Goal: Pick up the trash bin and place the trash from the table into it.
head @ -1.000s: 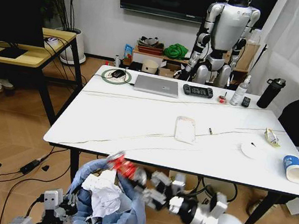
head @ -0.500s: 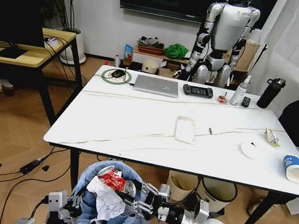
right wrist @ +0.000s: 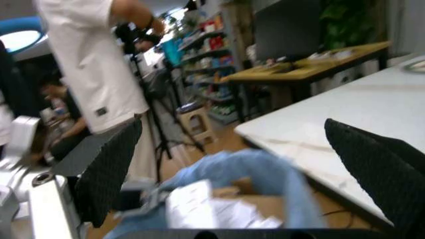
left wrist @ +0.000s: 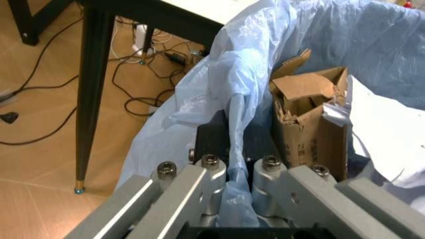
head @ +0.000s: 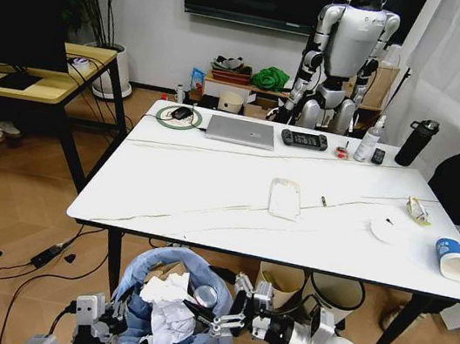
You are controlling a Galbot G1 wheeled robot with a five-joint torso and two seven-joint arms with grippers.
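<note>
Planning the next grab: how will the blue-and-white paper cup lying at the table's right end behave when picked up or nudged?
The paper cup lies on its side near the table edge, so a nudge would probably roll it, perhaps off. It looks empty, likely very light. Its thin wall may buckle under a firm squeeze.

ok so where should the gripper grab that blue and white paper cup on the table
The paper cup lies on its side near the table's right front corner. Probably best to come from above and close across its round wall mid-body, since the open mouth faces the front edge.
</note>
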